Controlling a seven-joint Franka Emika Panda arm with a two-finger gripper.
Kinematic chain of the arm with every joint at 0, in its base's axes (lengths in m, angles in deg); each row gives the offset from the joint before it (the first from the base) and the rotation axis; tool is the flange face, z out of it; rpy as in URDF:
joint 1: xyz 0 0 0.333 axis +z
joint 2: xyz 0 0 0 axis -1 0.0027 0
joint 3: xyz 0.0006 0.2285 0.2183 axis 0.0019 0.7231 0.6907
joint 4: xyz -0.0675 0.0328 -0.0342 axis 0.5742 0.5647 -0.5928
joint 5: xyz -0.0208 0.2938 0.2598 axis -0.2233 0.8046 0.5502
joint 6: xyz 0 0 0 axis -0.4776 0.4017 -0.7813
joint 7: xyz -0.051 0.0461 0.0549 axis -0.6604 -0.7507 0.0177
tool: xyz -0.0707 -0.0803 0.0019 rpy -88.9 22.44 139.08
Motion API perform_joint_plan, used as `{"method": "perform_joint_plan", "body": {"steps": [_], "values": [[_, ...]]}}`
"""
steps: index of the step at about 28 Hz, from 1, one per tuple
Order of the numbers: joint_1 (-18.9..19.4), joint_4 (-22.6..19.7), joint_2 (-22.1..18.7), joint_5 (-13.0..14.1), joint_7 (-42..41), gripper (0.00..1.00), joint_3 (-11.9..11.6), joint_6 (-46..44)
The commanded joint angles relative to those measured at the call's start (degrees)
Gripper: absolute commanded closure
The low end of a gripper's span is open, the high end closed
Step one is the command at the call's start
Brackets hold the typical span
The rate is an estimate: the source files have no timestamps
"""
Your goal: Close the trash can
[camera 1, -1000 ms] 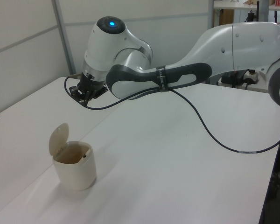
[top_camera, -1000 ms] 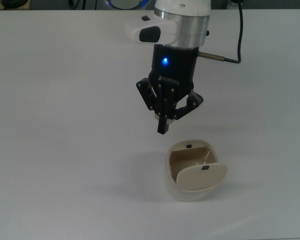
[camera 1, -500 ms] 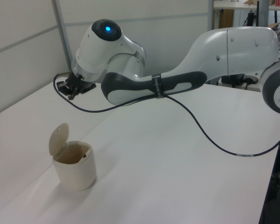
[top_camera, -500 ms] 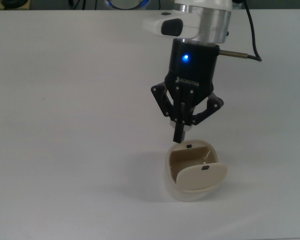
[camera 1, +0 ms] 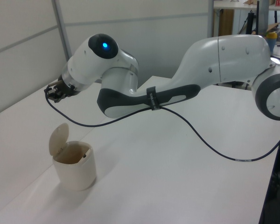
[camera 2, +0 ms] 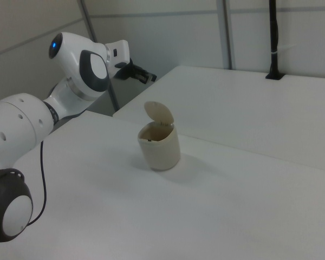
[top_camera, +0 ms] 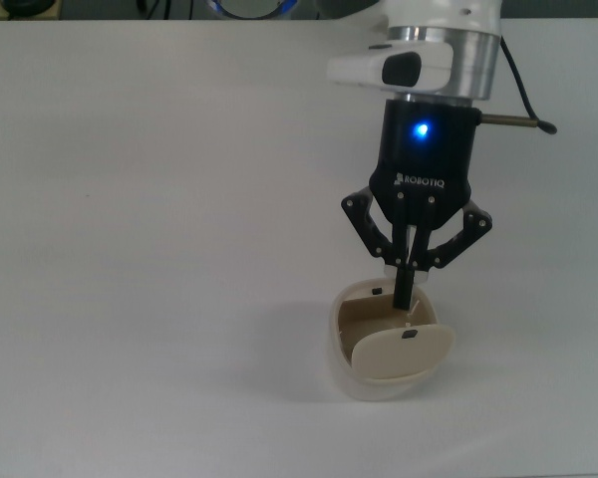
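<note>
Trash can (top_camera: 389,349) sits on the white table (top_camera: 130,249), low and a bit right of centre in the top view, lid (top_camera: 399,354) open and standing up off the rim, small black tab (top_camera: 411,335) showing on its inner face. Left view has the can (camera 1: 74,164) near the table's lower-left corner w/ the lid (camera 1: 59,138) upright on the left view's left side of the opening; right view shows the can (camera 2: 160,143) mid-table, lid (camera 2: 158,114) tipped up at the back. Gripper (top_camera: 404,297) hangs above the can in the top view, pointing down, its two fingers pinched together w/ nothing between them, tips overlapping the can's open mouth in the picture. Left view puts the gripper (camera 1: 50,92) well above the can and apart from it, no contact. Blue light glows on the wrist (top_camera: 420,130). Black cable (camera 1: 200,135) trails from the arm across the table.
</note>
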Motion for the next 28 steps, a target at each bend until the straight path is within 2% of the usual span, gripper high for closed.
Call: {"method": "perform_joint_plan", "body": {"steps": [1,12,28], "values": [[0.9,3.5,3.2,-1.0,-3.4,1.00,-0.8,2.1],[0.9,3.5,6.8,-1.1,-7.0,1.00,-0.6,3.8],[0.9,0.2,6.6,0.1,-9.3,1.00,0.7,0.9]]}}
